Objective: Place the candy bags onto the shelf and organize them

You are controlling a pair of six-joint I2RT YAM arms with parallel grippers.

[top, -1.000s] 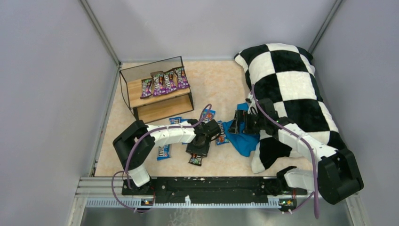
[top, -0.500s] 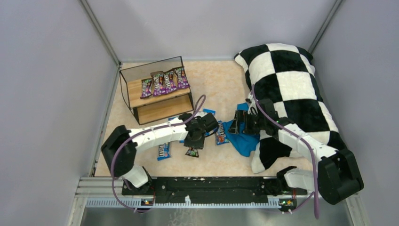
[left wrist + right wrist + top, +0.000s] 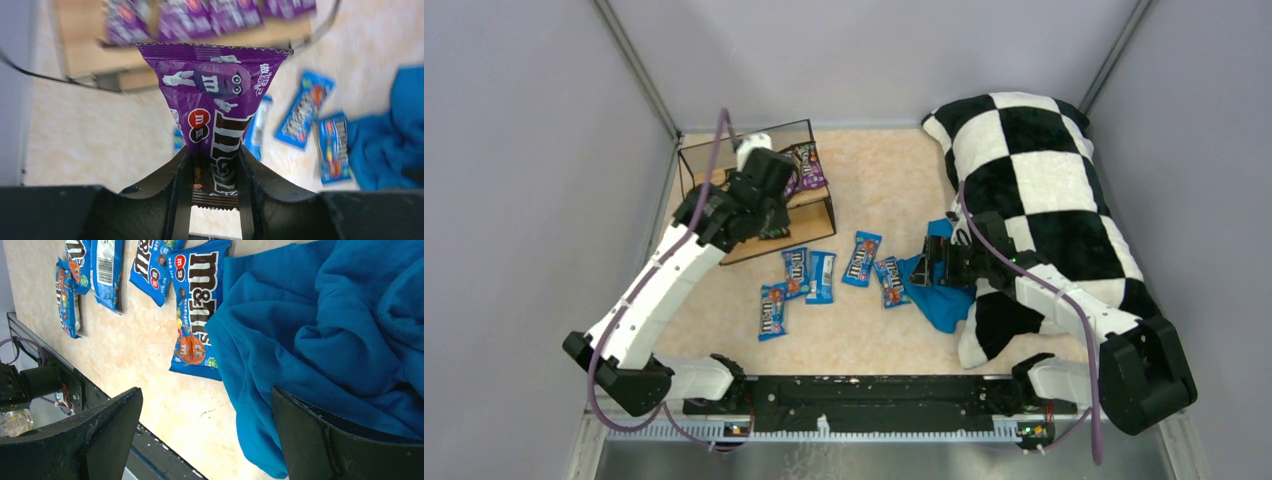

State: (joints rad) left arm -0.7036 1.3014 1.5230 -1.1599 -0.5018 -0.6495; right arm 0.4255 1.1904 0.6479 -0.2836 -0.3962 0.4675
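Note:
My left gripper (image 3: 215, 161) is shut on the lower end of a purple candy bag (image 3: 216, 95), which hangs in the air in front of the shelf (image 3: 85, 55). In the top view that gripper (image 3: 769, 212) is at the shelf's (image 3: 809, 222) front, over its top board, and hides most of the held bag. Purple candy bags (image 3: 809, 165) lie in a row on the top board. Several blue candy bags (image 3: 821, 277) lie on the floor. My right gripper (image 3: 205, 395) stands open beside a blue bag (image 3: 196, 310), one finger over the blue cloth (image 3: 325, 330).
A big black-and-white checkered pillow (image 3: 1034, 170) fills the right side, with the right arm lying against it. The blue cloth (image 3: 944, 300) is crumpled on the floor next to the pillow. Grey walls close in the left, back and right.
The left arm closed on a purple bag on the floor in the middle, lifted it and swung back-left to the shelf. The right arm stayed still.

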